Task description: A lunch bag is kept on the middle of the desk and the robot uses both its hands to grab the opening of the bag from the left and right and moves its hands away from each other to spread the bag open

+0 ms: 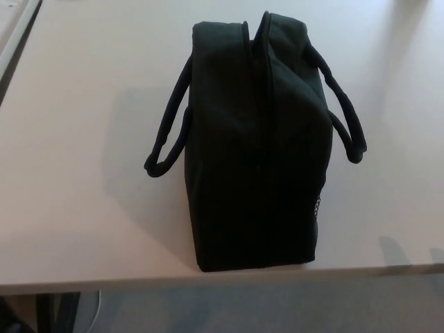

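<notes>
Black lunch bag (260,139) stands on the pale desk (76,173), roughly mid-desk, its near end close to the front edge. Opening runs along the top, front to back; the two sides lie almost together, parted only slightly at the far end. Contents cannot be seen through the narrow slit. One carry handle (168,125) droops to the left, the other handle (343,118) to the right. Neither robot hand shows, so their grip cannot be told.
</notes>
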Controlling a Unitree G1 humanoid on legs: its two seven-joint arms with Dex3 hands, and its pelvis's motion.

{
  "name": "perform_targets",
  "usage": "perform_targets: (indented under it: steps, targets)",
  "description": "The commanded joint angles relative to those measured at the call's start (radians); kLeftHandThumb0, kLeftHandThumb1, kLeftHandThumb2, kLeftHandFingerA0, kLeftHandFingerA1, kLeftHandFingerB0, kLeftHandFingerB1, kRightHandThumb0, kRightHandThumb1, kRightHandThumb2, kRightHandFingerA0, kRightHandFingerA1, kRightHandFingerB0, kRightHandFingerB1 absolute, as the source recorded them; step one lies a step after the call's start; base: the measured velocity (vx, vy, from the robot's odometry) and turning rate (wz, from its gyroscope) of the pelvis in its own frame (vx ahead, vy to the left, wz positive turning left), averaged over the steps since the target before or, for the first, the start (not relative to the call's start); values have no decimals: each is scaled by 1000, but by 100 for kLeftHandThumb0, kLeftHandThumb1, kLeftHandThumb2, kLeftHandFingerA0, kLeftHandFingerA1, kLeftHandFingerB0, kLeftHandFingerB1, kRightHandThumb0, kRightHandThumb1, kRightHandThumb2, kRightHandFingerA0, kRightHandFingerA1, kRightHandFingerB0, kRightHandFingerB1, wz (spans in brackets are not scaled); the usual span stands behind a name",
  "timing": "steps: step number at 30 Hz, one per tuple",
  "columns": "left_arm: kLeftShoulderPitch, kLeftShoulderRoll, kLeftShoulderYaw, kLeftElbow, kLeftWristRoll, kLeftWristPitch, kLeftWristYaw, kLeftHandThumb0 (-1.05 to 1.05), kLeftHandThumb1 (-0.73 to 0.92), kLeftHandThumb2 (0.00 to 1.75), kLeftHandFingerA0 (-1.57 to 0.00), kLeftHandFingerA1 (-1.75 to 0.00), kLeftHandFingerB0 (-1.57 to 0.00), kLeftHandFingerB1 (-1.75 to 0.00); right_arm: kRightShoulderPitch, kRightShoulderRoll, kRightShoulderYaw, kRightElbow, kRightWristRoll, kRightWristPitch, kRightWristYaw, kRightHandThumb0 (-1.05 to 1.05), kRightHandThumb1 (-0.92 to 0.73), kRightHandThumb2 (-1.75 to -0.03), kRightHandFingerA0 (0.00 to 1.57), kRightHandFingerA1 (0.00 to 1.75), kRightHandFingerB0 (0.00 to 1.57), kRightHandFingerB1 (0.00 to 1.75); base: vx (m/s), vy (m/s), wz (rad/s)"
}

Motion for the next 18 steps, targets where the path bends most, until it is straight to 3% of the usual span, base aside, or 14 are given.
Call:
perform_targets:
  steps: [1, 4, 5, 6, 7, 9, 10, 11, 12, 18]
  targets:
    - [31, -7, 259, -224, 231, -297, 444, 0, 49, 73, -63, -60, -28, -31, 9, -153, -49, -140, -288, -88, -447, -32, -55, -57, 55, 57, 31, 31, 0, 0, 0]
    - [13, 9, 291, -291, 232, -261, 421, 1, 50, 75, -55, -53, -26, -31, -1, -176, -87, -176, -261, -88, -405, -30, -54, -56, 51, 47, 32, 32, 0, 0, 0]
    - [-25, 49, 318, -310, 167, -299, 338, 0, 47, 73, -60, -67, -30, -32, -40, -237, -120, -187, -254, -107, -387, -30, -56, -57, 43, 36, 31, 31, 0, 0, 0]
    - [-53, 79, 336, -320, 138, -316, 300, 0, 47, 71, -67, -102, -30, -32, -69, -275, -141, -190, -247, -116, -375, -32, -57, -57, 40, 35, 29, 30, 0, 0, 0]
    - [-92, 125, 359, -325, 140, -321, 291, -1, 49, 72, -55, -60, -24, -30, -104, -318, -166, -188, -213, -118, -323, -38, -63, -60, 33, 33, 25, 30, 0, 0, 0]
    - [-133, 171, 386, -327, 150, -332, 283, -1, 49, 72, -55, -60, -24, -30, -136, -364, -192, -183, -171, -119, -260, -38, -63, -60, 33, 33, 25, 30, 0, 0, 0]
    - [-160, 204, 396, -313, 171, -346, 293, -4, 52, 70, -47, -43, -22, -30, -162, -382, -196, -155, -115, -121, -195, -42, -65, -61, 36, 34, 25, 30, 0, 0, 0]
    - [-190, 252, 405, -311, 223, -326, 321, -12, 59, 64, -42, -38, -21, -31, -201, -401, -188, -116, -4, -115, -66, -40, -63, -60, 34, 35, 22, 29, 0, 0, 0]
    - [-221, 314, 412, -316, 291, -290, 355, -13, 63, 62, -41, -36, -24, -30, -251, -420, -170, -66, 142, -103, 104, -42, -51, -70, 28, 42, 21, 38, 0, 0, 0]
    - [-342, 441, 353, -249, 370, -301, 395, -16, 67, 64, -40, -36, -24, -31, -390, -446, -123, 59, 246, -93, 280, -25, -53, -56, 40, 41, 28, 32, 0, 0, 0]
